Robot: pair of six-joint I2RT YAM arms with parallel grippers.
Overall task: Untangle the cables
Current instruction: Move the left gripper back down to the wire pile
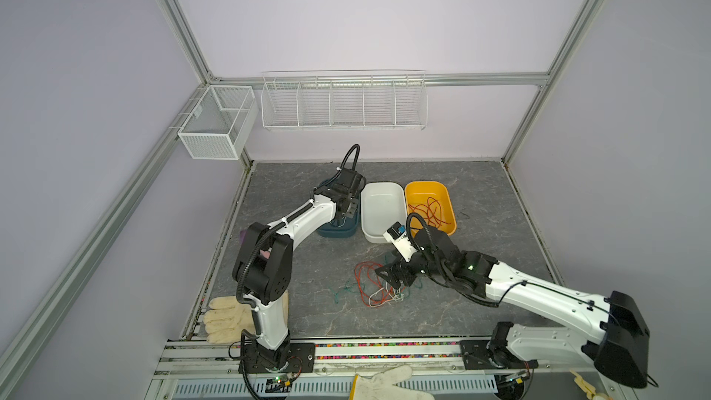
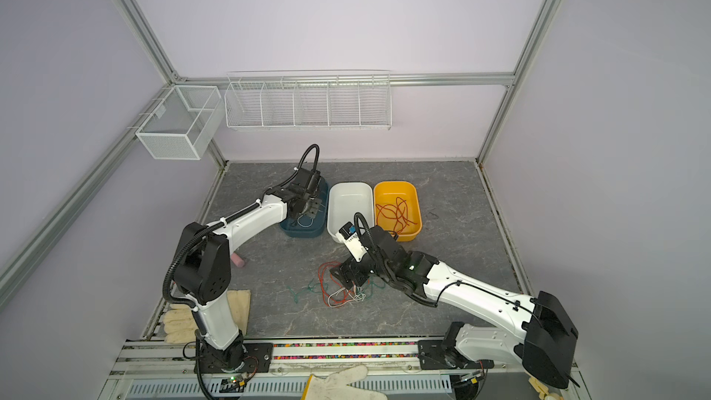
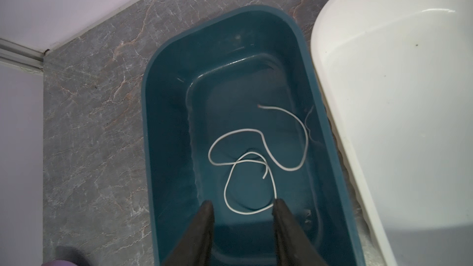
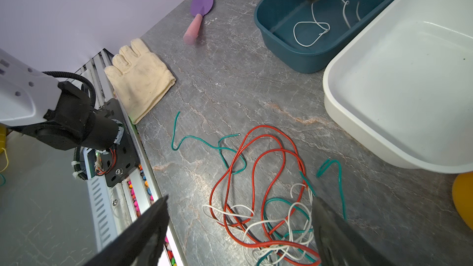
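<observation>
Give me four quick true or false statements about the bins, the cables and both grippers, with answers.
1. A white cable lies in the teal bin. True.
2. The white bin holds red cables. False: the white bin shows none; the yellow bin holds red cables.
3. The right gripper is open over the tangle on the table. True.
4. The left gripper is clamped shut. False: the left gripper stands open over the teal bin.
</observation>
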